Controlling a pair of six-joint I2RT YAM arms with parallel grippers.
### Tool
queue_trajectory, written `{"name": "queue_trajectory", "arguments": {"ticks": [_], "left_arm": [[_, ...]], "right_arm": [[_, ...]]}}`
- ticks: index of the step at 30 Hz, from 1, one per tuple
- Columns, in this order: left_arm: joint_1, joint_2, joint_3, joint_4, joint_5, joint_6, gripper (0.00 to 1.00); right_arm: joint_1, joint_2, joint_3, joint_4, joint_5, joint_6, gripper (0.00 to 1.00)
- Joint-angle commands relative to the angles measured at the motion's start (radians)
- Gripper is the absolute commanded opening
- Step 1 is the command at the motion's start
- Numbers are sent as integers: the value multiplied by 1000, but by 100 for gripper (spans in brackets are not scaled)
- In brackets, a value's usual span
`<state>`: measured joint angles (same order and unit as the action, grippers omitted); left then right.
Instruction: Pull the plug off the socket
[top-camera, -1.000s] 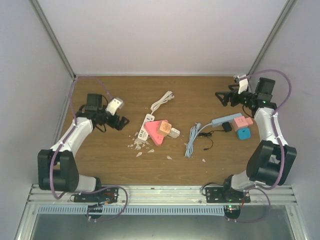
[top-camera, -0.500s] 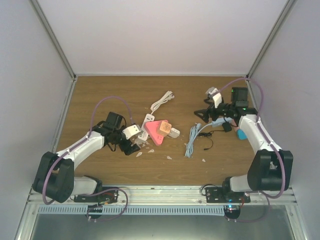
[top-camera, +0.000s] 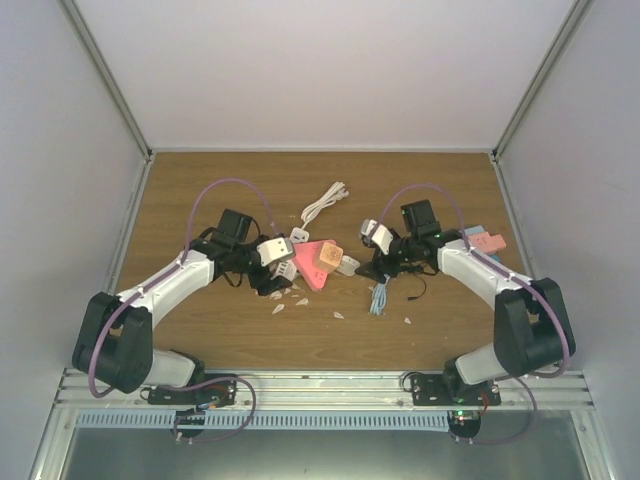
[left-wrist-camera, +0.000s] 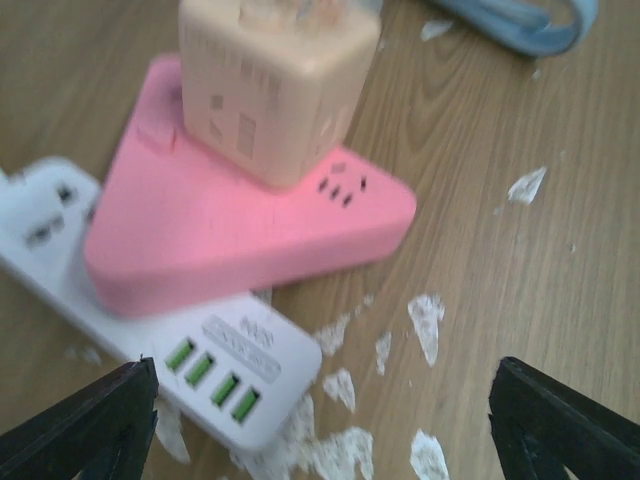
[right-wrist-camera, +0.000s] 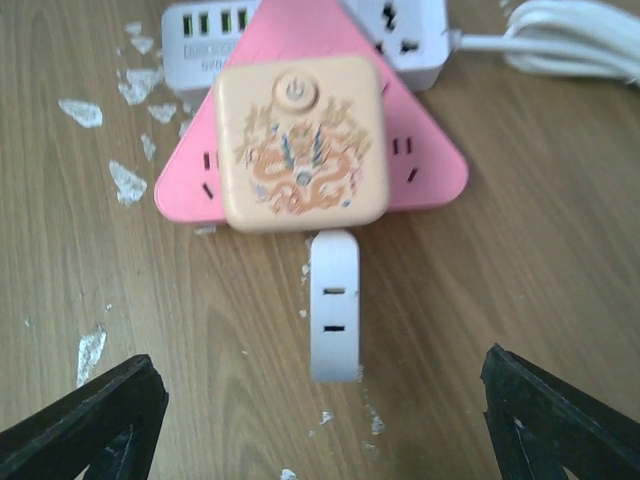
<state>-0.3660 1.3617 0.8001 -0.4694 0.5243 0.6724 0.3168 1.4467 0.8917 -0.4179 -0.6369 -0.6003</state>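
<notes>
A peach cube plug with a dragon print sits plugged into the top of a pink triangular socket. The socket lies partly on a white power strip. In the top view the plug and socket are mid-table, between the two arms. My left gripper is open just left of the socket, over bare wood and paper scraps. My right gripper is open just right of it, straddling a small white adapter that lies flat against the plug's near side. Neither gripper touches anything.
A coiled white cable leads off the power strip. A bundled blue cable and a thin black lead lie under the right arm. Pink and blue blocks sit at the right. Torn paper scraps litter the wood.
Both arms have swung in from the outer sides of the table to the socket cluster in the middle. The plug and socket have not moved.
</notes>
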Motion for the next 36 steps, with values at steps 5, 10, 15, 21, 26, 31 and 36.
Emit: {"name": "queue_trajectory", "arguments": {"ticks": [5, 10, 15, 21, 26, 31, 36], "left_arm": [[-8, 84, 136, 26, 196, 232, 92], [-4, 149, 190, 24, 283, 322, 91], [1, 222, 241, 33, 359, 414, 89], [0, 393, 429, -69, 407, 501, 83], [-4, 482, 525, -91, 424, 519, 81], [-25, 530, 571, -122, 425, 547, 85], [-46, 555, 574, -110, 428, 547, 90]], "right_arm": [[62, 98, -40, 118, 92, -17, 80], [76, 124, -48, 173, 106, -9, 73], [82, 131, -68, 229, 95, -21, 62], [93, 168, -65, 248, 95, -24, 54], [98, 184, -64, 279, 94, -23, 49], [107, 211, -44, 289, 87, -19, 42], [117, 241, -20, 273, 100, -29, 33]]}}
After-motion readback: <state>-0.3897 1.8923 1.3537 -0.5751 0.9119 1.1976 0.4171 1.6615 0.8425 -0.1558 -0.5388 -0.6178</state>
